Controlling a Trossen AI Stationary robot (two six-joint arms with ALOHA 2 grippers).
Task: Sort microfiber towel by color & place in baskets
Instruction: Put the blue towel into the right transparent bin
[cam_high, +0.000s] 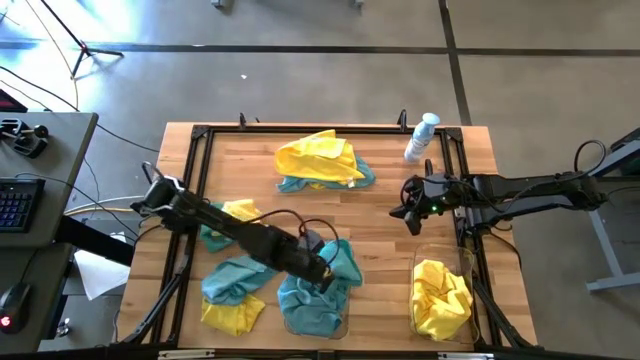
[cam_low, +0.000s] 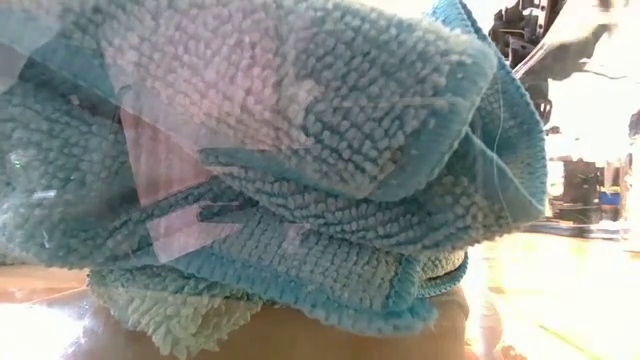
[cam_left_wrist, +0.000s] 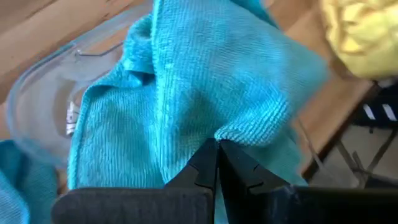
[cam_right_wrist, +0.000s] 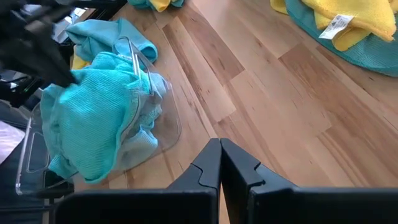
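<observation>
Teal towel (cam_high: 318, 290) draped over clear basket (cam_left_wrist: 43, 93), half spilling past the rim, pinched in clenched left end effector (cam_left_wrist: 217, 149). Likely to snag and slide out, or tip the basket. Right end effector (cam_right_wrist: 221, 149) clenched empty, waiting near spray bottle (cam_high: 421, 137). Little room: loose towels (cam_high: 232, 290) beside the basket, bench (cam_high: 380, 230) edge just beyond it.

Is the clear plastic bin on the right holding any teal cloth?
No, the high view shows only bright yellow cloth in the right clear plastic bin.
</observation>
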